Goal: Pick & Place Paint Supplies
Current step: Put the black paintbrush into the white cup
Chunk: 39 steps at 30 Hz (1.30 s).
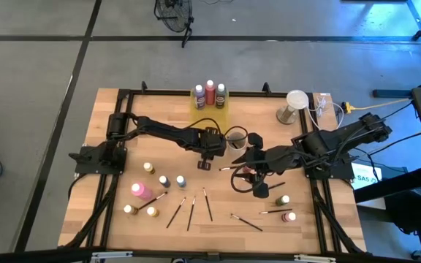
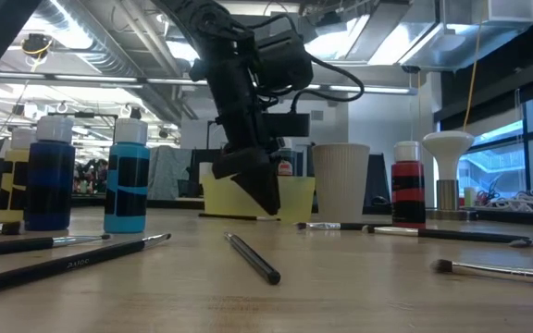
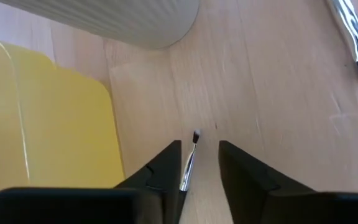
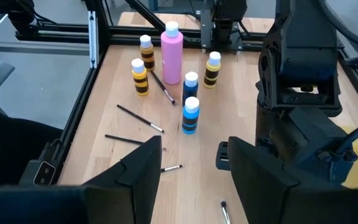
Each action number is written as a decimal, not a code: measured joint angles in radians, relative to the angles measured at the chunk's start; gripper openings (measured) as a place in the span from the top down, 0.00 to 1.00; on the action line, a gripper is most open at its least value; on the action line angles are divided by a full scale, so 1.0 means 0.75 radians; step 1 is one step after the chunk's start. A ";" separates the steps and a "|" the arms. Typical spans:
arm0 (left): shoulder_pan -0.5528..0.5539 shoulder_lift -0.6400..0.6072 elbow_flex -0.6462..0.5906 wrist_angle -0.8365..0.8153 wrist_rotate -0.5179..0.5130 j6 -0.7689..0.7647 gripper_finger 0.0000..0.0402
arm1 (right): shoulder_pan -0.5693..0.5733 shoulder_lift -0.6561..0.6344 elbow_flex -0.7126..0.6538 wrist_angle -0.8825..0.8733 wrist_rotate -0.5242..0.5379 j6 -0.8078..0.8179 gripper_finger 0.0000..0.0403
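Note:
My left gripper (image 1: 210,155) points down at the table's middle, just near of the yellow tray (image 3: 55,124) and the ribbed grey cup (image 3: 117,18). Its fingers are open, and a thin brush (image 3: 190,163) lies on the wood in the gap, pale tip toward the right. My right gripper (image 4: 194,180) hangs open and empty above the table, right of centre. Paint bottles (image 1: 141,191) stand near left, and loose brushes (image 1: 191,212) lie along the near side. My left gripper has the brush's metal collar (image 3: 185,177) close against the inner side of one finger (image 3: 166,165). I cannot tell whether they touch. The other finger stands apart from the brush, which lies along the fingers on the table.
Three bottles (image 1: 210,93) stand in the tray at the far edge. A white stand (image 1: 296,102) and cables sit far right. Two bottles (image 1: 282,199) and more brushes (image 1: 247,221) lie near right. The black frame rail (image 1: 115,183) borders the table.

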 joint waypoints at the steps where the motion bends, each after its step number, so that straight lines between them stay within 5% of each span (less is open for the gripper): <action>1: 0.000 0.004 0.001 0.001 0.000 0.000 0.70 | 0.000 0.004 0.000 0.002 0.000 0.000 0.53; 7: 0.011 0.035 0.003 0.020 0.007 0.010 0.64 | 0.000 0.018 0.000 -0.004 0.006 0.000 0.53; 20: 0.137 0.074 0.007 -0.007 0.249 -0.054 0.66 | 0.000 0.018 0.000 0.002 0.011 0.000 0.53; 39: 0.123 0.130 0.015 -0.004 0.207 -0.106 0.99 | 0.000 0.018 0.000 0.013 0.011 0.000 0.53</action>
